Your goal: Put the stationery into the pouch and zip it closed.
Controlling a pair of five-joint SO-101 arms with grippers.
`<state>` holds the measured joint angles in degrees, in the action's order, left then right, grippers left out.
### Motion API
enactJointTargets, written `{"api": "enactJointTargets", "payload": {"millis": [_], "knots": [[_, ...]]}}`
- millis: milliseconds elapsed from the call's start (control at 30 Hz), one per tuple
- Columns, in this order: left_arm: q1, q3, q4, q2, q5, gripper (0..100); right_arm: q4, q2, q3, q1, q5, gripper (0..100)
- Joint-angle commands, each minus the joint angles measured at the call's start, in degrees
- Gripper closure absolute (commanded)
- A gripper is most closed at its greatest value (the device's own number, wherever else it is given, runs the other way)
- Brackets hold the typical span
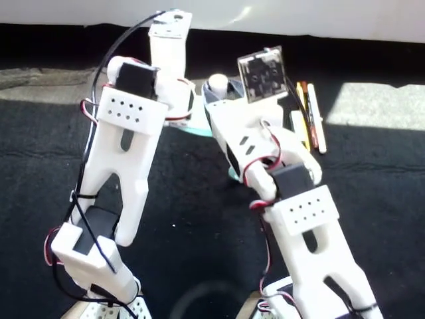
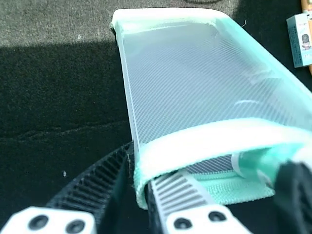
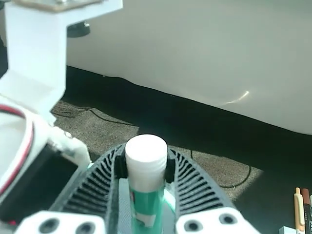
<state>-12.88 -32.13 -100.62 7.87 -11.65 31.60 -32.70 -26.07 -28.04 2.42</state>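
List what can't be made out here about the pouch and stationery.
High view: pouch mostly behind both arms; zip state unreadable.
Left wrist view: small box cut by the edge.
Right wrist view: pens cut at the corner, count unclear; glue stick lower end cut by the bottom edge.

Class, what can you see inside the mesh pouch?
Through the mesh wall of the pouch, no stationery shape is visible. The white rim band, pinched by the left gripper, covers whatever lies just inside the mouth.
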Motion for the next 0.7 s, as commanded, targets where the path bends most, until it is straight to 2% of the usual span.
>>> {"api": "enactJointTargets", "payload": {"millis": [0,200,467,667], "knots": [[-1.9,0.8,-0.8,-6.2,-0.2,99,-2.2,4.5,5.4,1.3,0.0,99.2],[-1.6,2.2,-0.8,-8.4,-0.2,99,-4.9,8.6,10.6,1.0,0.0,99.2],[-0.7,1.8,-0.8,-5.2,0.1,99,-4.7,5.6,8.0,1.1,-0.3,99.2],[2.4,1.7,-0.7,-0.3,0.7,99,4.4,-2.9,7.9,1.3,-0.4,99.2]]}}
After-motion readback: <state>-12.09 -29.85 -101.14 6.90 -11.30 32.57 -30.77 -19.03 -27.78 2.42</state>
